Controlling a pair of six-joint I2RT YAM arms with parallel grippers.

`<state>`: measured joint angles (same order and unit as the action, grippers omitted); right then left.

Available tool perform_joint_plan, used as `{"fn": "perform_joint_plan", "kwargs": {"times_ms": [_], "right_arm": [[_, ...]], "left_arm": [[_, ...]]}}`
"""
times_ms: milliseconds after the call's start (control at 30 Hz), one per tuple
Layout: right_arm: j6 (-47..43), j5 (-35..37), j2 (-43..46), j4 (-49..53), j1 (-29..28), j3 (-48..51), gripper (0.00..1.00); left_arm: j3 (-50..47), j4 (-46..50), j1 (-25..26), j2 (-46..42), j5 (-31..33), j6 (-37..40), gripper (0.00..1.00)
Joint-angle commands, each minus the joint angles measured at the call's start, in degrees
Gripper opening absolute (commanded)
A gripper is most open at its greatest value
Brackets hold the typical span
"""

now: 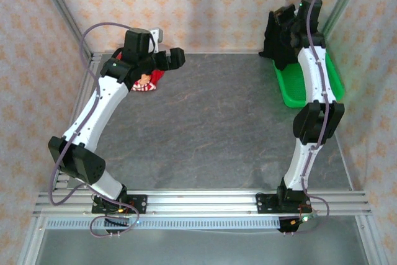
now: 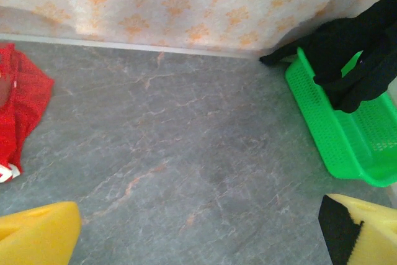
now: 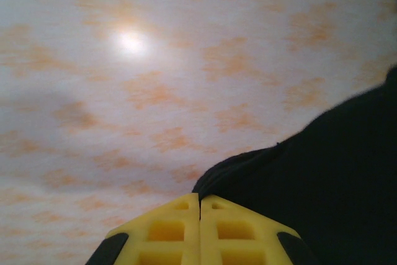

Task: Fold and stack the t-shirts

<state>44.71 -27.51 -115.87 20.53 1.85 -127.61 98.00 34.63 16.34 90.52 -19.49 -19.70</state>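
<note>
Two tools are in play, one on each arm. The right tool (image 3: 200, 206) has its yellow fingers pressed together with only a thin seam between them. Dark cloth comes out right at their tips, so it is clamped on the black t-shirt (image 1: 277, 38). The left tool (image 2: 200, 212) has its yellow fingers spread wide apart, with nothing but bare surface between them. It hangs above the far-left part of the desk (image 1: 211, 122).

One desk carries everything: a grey, marble-veined sheet closed in by walls (image 1: 205, 4) of pale paper with a repeated orange motif.

There are two t-shirts. The black one is the larger. It is held up in a bunched mass at the far-right corner, against the wall, and its lower folds hang down into the far end of the basket (image 1: 332, 76). It is plain wherever it can be seen.

The single basket is green plastic mesh. It sits on the far-right side of the desk, just beside the right wall.

The red t-shirt (image 1: 149, 80) is the smaller one. It lies crumpled on the desk in the far-left corner, partly covered from above by the left arm's wrist. A pale white-and-tan patch of print shows on it, too small to read. The two shirts lie well apart, at opposite far corners.
</note>
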Motion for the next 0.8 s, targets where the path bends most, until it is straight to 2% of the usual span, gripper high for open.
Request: {"fn": "perform_joint_plan", "kwargs": {"times_ms": [0,67,167,367,533,667,767], "right_arm": [[-2.32,-3.55,1.96,0.86,-1.81,-14.21,0.00],[-0.78,-5.46,-0.07,1.60,-2.99,-22.37,0.00],[5.21,-8.43,-1.50,-3.28,-4.50,-28.23,0.00],[22.09,-10.52,0.65,-19.60,-6.77,-28.37,0.00],[30.24,-14.26,0.66,-23.10,-11.25,-28.20,0.00],[26.97,-21.22,1.81,-15.30,-14.78,-22.65,0.00],[22.45,-23.20,6.70,-9.65,-16.14,-6.41,0.00]], "left_arm": [[3.35,-2.63,-0.90,0.25,-2.12,-0.25,1.00],[4.17,-3.28,-1.50,0.62,-2.40,-0.67,1.00],[5.84,-4.03,-2.57,1.06,-2.79,-1.28,1.00],[11.23,-2.74,-5.69,1.59,-2.59,-0.80,1.00],[14.41,0.12,-10.08,-0.17,-0.28,-0.58,1.00],[12.60,1.68,-12.54,-3.26,1.58,0.60,1.00],[9.08,1.54,-12.65,-5.11,1.72,0.99,1.00]]}}
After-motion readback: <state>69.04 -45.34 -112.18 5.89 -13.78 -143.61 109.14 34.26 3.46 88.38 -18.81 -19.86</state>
